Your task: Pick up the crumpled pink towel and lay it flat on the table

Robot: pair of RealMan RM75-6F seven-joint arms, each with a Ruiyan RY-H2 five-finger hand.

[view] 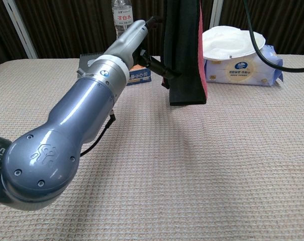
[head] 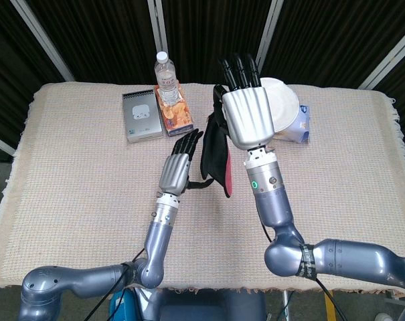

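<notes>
The towel [head: 214,155] hangs in the air above the table, mostly black with a pink edge [view: 202,55] showing on one side. My right hand [head: 246,107] holds it from the top, raised high with its back to the head camera. In the chest view the towel [view: 184,60] dangles with its lower end just above the cloth. My left hand [head: 179,167] is open, fingers spread, right beside the towel's left edge, its thumb [view: 162,67] reaching the fabric. Whether it touches I cannot tell.
A water bottle [head: 165,72], a snack box [head: 174,110] and a silver box [head: 141,117] stand at the back left. A tissue pack [view: 242,68] with a white plate [head: 282,107] on it sits at the back right. My left forearm [view: 81,130] fills the chest view's left.
</notes>
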